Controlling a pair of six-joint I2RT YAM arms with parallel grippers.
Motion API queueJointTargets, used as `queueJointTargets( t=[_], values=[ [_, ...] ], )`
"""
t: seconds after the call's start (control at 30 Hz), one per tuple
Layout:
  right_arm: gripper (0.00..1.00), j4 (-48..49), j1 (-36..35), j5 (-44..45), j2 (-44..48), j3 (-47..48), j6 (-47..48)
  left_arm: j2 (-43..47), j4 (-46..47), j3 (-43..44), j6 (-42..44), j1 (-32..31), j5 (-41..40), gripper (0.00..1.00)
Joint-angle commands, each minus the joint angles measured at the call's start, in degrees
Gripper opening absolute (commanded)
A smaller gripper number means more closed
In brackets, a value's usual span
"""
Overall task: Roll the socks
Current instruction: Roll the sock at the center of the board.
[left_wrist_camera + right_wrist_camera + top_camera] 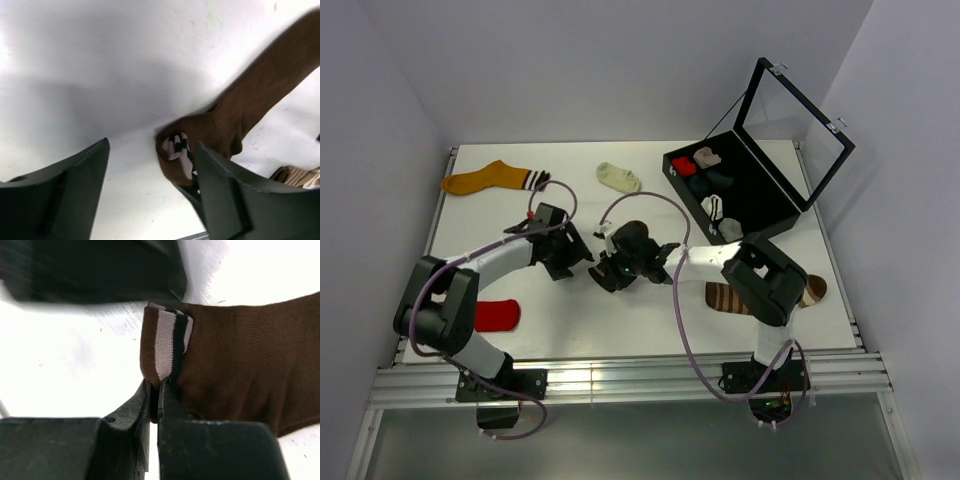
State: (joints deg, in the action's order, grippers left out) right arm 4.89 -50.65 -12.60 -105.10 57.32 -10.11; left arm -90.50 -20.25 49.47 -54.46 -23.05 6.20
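Note:
The dark brown sock (240,360) lies flat on the white table, its pale-striped cuff (167,345) folded over at the end. My right gripper (159,387) is shut on that folded cuff edge. In the left wrist view the same sock (250,100) runs up to the right, and its rolled cuff end (177,150) sits between the fingers of my open left gripper (152,150), close to the right finger (225,190) and apart from the left one. From above, both grippers (582,255) (603,272) meet at mid-table and hide the sock. A red sock (498,315) and a cream sock (618,177) lie apart.
A mustard sock (485,178) with a striped cuff lies at the back left. A brown striped sock (723,297) lies beside the right arm. An open black box (760,205) with rolled socks inside stands at the back right, lid up.

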Motion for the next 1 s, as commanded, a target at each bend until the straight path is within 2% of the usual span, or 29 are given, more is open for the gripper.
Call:
queueJointTargets(
  t=[0.0, 0.03, 0.1, 0.2, 0.33, 0.5, 0.7, 0.9, 0.97],
  values=[
    [0.0, -1.2, 4.1, -16.6, -1.9, 2.0, -7.3, 6.2, -0.1, -2.1, -0.6, 2.3, -2.1, 0.77],
    [0.0, -0.7, 4.9, -19.1, -2.2, 2.2, -8.5, 8.0, -0.1, -2.6, -0.6, 2.6, -2.2, 0.81],
    [0.0, 1.3, 6.5, -26.4, -3.6, 2.5, -12.2, 9.6, 0.9, -4.1, -0.7, 2.8, -2.2, 0.81],
    [0.0, 5.8, 9.2, -33.9, -5.6, 2.4, -18.4, 12.0, 3.9, -6.9, -1.1, 2.7, 0.1, 0.78],
    [0.0, 11.3, 11.5, -39.0, -8.5, 1.6, -25.4, 12.7, 6.0, -9.5, -1.8, 1.9, 2.2, 0.73],
    [0.0, 13.4, 13.4, -41.5, -11.8, 2.0, -30.1, 11.0, 8.0, -11.0, -3.2, -0.3, 3.0, 0.69],
    [0.0, 10.2, 13.7, -40.8, -13.4, 2.9, -28.4, 7.3, 8.9, -10.6, -3.6, -2.1, 2.0, 0.63],
    [0.05, 7.3, 13.8, -38.2, -12.4, 3.2, -25.8, 3.1, 8.4, -9.5, -3.3, -2.6, 0.7, 0.46],
    [0.12, 5.2, 13.8, -36.9, -11.4, 3.8, -24.0, 1.6, 8.2, -9.0, -3.2, -2.8, 0.6, 0.37]
  ],
)
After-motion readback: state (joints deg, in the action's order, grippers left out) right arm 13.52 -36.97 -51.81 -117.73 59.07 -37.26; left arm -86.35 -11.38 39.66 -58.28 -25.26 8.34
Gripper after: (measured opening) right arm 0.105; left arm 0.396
